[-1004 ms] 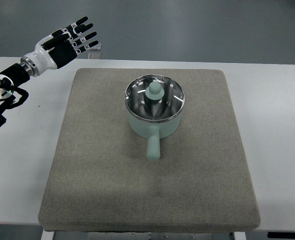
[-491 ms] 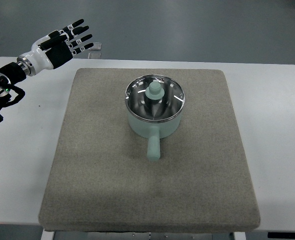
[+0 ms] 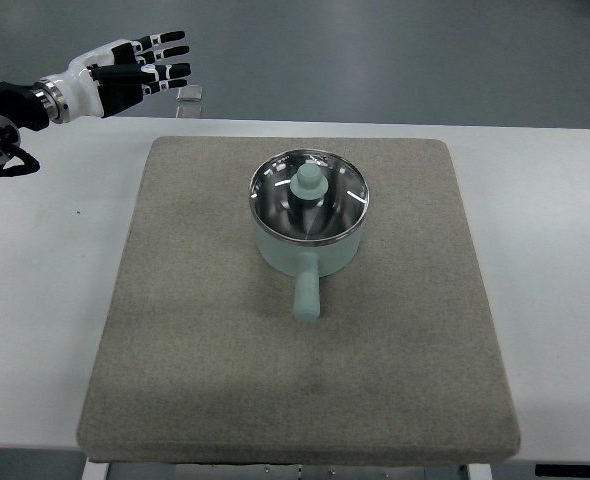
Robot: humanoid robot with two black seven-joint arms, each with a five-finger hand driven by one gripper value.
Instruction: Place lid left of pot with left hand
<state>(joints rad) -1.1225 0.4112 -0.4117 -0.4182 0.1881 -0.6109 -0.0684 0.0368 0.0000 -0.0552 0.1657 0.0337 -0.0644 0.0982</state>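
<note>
Top view: white table [image 3: 550, 250] on a grey floor, grey mat [image 3: 195, 340] covering most of it. Pot [image 3: 309, 222] sits mat centre, handle toward 6 o'clock; lid [image 3: 309, 196] on the pot, knob up, untouched. Left hand [image 3: 125, 72] hovers at about 10 o'clock from the pot, well apart, past the table's far edge, fingers spread and straight, holding nothing. Right arm not visible. Task barely started: reach, grasp, lift and set-down left of pot all remain. Versus the earlier frame, the hand sits higher in the picture, fingers levelled toward 3 o'clock; pot and lid unchanged.
</note>
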